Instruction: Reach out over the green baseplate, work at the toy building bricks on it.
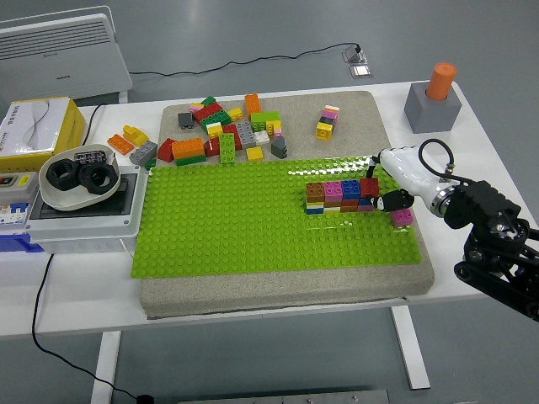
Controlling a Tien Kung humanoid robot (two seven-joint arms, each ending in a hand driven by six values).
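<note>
The right robot hand [389, 190] is in over the right end of the green baseplate [253, 227], its white shell leaning toward the built row of bricks [341, 196], and its dark fingertips [392, 201] sit right at the row's red end brick [369, 186]; whether they actually pinch anything I cannot tell from up here. Just beside the fingertips, on the baseplate's right edge, stands a lone pink brick [402, 217], apart from the row. The row itself runs brown, pink, blue, red along the top with yellow, orange and blue layers underneath. The baseplate lies on a grey mat [286, 290] on the white surface [76, 295]. Behind the baseplate, a loose pile of bricks [223, 135] spreads across the mat's far left, and a small yellow and pink stack [327, 122] stands off on its own, well apart from the pile. Containers now: at the left, a white bowl [77, 192] holds two chunky black rings [79, 175], and it rests on a grey lidded box [84, 215]. Far left, a yellow box [38, 135] with a white top. At the far right corner, a grey block [431, 108] has an orange cylinder [440, 80] standing upright in it.
</note>
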